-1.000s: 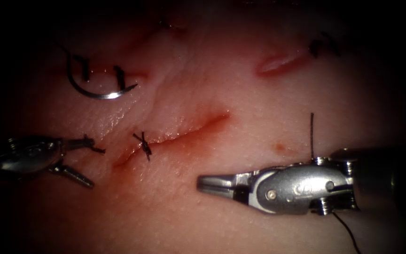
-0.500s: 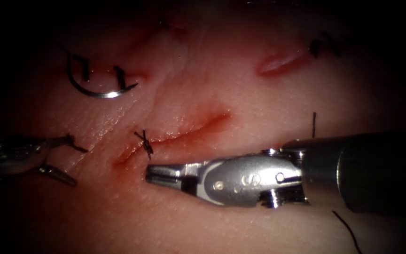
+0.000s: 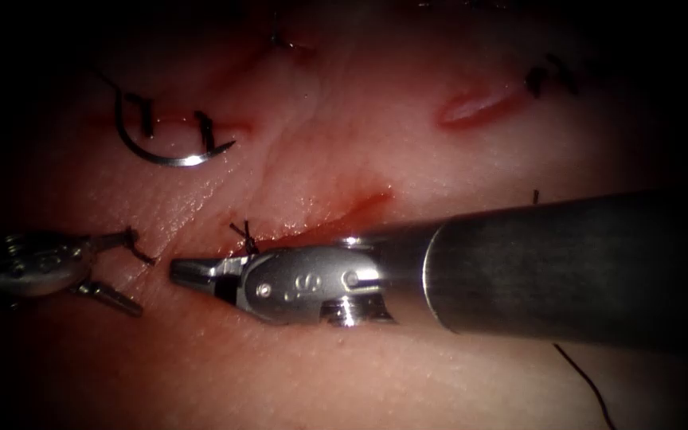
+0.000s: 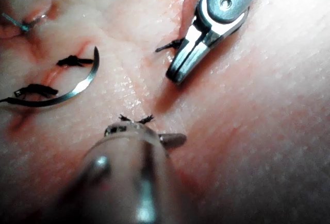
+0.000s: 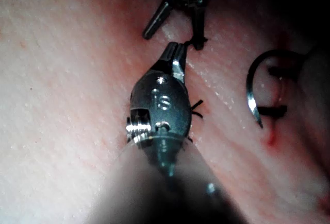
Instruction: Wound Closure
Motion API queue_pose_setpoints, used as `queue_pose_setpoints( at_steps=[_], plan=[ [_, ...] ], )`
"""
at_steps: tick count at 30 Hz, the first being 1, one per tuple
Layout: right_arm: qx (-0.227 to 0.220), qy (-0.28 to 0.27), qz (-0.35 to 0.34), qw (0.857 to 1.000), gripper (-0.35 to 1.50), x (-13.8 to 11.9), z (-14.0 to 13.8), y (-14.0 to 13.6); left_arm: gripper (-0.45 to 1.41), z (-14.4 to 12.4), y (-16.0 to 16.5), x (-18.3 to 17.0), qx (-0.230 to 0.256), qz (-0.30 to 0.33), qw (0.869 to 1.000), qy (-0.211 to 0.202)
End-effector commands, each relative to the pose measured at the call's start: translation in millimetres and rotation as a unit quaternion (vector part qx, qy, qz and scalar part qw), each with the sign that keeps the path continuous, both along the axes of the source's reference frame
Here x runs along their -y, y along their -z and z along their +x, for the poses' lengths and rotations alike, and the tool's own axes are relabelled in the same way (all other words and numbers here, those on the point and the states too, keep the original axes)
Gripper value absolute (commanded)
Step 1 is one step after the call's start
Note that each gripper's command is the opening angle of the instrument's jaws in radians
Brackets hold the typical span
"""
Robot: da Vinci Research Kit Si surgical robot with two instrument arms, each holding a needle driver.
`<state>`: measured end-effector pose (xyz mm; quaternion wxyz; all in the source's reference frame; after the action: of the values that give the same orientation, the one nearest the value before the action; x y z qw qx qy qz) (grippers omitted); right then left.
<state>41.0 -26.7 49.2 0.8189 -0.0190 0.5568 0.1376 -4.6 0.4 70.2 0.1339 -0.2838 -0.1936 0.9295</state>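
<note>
The cut point(image 3: 336, 213) runs slantwise across the tissue point(image 3: 360, 374), with one tied knot point(image 3: 244, 235) near its left end. The curved needle point(image 3: 165, 158) lies free on the tissue at the upper left, held by neither tool; it also lies flat in the left wrist view point(image 4: 62, 94). My left tool point(image 3: 133, 273) sits left of the cut with its jaws open, and a short cut piece of thread point(image 3: 141, 251) clings to its upper jaw. My right tool point(image 3: 181, 271) reaches in from the right just below the knot, its jaws shut on nothing and its tip close to the left tool.
Two older dark stitches point(image 3: 205, 127) cross a small wound under the needle. Another short wound point(image 3: 471, 107) with a stitch lies at the upper right. A loose thread point(image 3: 583, 382) trails off below the right tool's shaft point(image 3: 567, 267). Red fluid wets the cut's edges.
The right tool has slid far to the left along the cut, from its right end to past the knot. The left tool shifted slightly left, still open.
</note>
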Motion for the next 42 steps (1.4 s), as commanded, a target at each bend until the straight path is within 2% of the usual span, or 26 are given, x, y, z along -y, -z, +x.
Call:
queue_pose_setpoints(
  at_steps=[1, 14, 25, 34, 37, 42],
  plan=[
    [-0.004, -0.002, 0.002, 1.0, -0.35, -0.4, 1.6, -0.4, 0.84, -0.5, -0.5, -0.2, 0.001, 0.0, 1.0, -0.001],
    [0.001, 0.001, -0.002, 1.0, -0.35, -1.3, 5.2, -2.4, 0.84, -0.5, -0.3, 0.2, 0.001, 0.001, 1.0, -0.001],
    [0.013, 0.024, 0.0, 1.0, -0.35, 0.8, 5.4, -4.0, 0.86, -0.2, 0.3, -0.1, 0.002, 0.005, 1.0, -0.002],
    [0.018, 0.024, 0.003, 1.0, -0.35, 1.3, 5.6, -4.5, 0.86, -0.4, 1.4, 0.2, 0.003, 0.006, 1.0, -0.001],
    [0.038, 0.018, 0.008, 0.999, -0.35, 0.8, 5.5, -4.6, 0.86, -0.3, 1.8, 0.5, 0.003, 0.006, 1.0, -0.002],
    [0.104, 0.026, 0.035, 0.994, -0.35, -0.3, 6.4, -5.4, 0.86, -0.1, 2.6, 1.1, 0.002, 0.007, 1.0, -0.001]
  ],
)
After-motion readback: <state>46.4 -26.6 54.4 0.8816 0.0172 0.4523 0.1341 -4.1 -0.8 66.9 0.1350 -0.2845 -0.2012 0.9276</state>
